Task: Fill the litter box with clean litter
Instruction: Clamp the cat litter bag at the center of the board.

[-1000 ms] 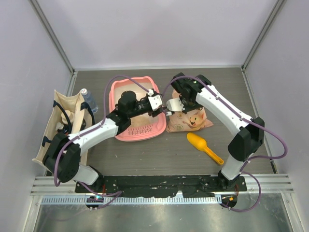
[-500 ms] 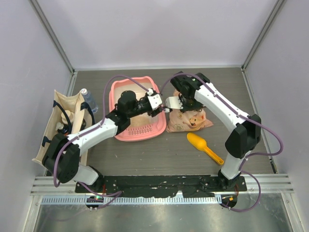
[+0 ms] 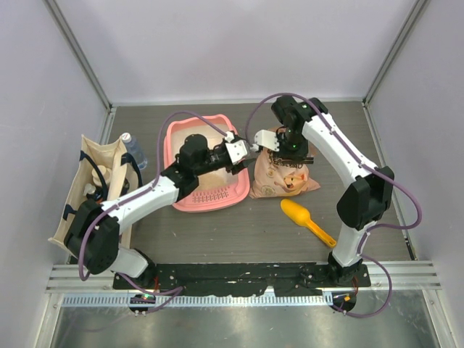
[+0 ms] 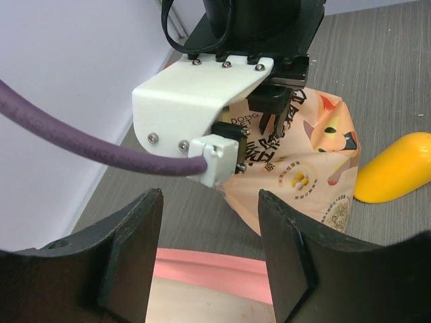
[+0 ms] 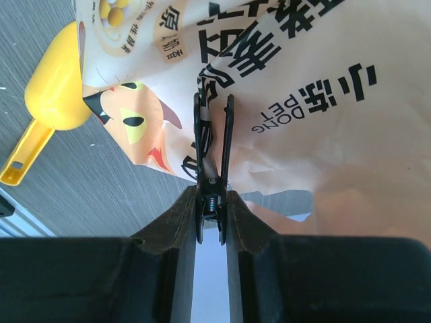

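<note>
The litter box (image 3: 214, 197) lies left of centre on the table (image 3: 239, 232), its slotted end towards the arms; its floor looks pale, and no pile of litter can be made out in it from above, so the filling seems hardly begun. The litter itself is out of sight, presumably inside the peach bag (image 3: 283, 180) that stands just beside the box's right wall, close enough to tip over the rim once it is open. The bag's mouth is pinched by a black clip (image 5: 214, 148), and that is most likely why the right gripper (image 5: 212, 195) is where it is: its fingers are clenched on the clip's handles (the spring shows between them), a hold suited to squeezing it and drawing it off. The right arm arches high over the bag, elbow out to the right and wrist turned steeply down onto the bag's top. The left gripper (image 4: 210, 208) hovers over the box's right rim with its fingers released and nothing between them, aimed at the bag and the other wrist, seemingly waiting to steady or take the bag. Its arm stretches low and diagonally across the box. A yellow scoop (image 3: 308, 221) lies nearer, right of the bag and untouched, and a beige tote (image 3: 90, 185) stands well apart at the far left.
</note>
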Available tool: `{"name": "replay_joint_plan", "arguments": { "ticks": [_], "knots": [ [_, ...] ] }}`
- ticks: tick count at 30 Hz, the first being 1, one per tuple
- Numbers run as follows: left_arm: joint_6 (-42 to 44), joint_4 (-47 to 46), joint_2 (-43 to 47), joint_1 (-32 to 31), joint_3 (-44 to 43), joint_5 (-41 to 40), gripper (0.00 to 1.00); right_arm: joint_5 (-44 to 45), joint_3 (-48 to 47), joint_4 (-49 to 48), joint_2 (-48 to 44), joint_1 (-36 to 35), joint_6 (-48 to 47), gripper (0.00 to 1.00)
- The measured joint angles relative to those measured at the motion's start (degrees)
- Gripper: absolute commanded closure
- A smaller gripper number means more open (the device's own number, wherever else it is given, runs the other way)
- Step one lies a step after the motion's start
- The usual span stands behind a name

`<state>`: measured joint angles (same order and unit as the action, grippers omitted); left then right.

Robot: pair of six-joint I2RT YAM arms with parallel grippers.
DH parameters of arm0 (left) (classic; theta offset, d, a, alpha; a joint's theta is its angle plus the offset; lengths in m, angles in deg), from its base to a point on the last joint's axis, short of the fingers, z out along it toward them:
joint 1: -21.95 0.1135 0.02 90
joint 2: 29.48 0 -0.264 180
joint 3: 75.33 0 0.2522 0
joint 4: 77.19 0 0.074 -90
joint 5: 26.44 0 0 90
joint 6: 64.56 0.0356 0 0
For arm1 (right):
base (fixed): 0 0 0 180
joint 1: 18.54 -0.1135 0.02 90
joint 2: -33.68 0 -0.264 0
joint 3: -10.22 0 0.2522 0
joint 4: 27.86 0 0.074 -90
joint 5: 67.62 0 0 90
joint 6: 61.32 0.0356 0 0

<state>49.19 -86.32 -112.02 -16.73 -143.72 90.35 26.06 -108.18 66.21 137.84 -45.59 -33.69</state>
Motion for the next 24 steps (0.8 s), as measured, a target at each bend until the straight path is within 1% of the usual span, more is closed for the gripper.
{"name": "replay_joint_plan", "arguments": {
  "ticks": [4,9,24],
  "knots": [
    [0.00,0.09,-0.24,-0.20,-0.70,0.00,0.38,-2.38,0.15,-0.35,0.00,1.68,-0.26,0.99],
    [0.02,0.85,-0.26,-0.26,-1.44,0.00,0.38,-3.08,1.64,-1.18,0.00,1.46,-0.74,0.99],
    [0.22,3.78,-1.22,-0.42,-1.92,0.42,0.38,4.57,5.44,-3.87,-1.70,-1.09,-2.64,0.99]
  ]
}}
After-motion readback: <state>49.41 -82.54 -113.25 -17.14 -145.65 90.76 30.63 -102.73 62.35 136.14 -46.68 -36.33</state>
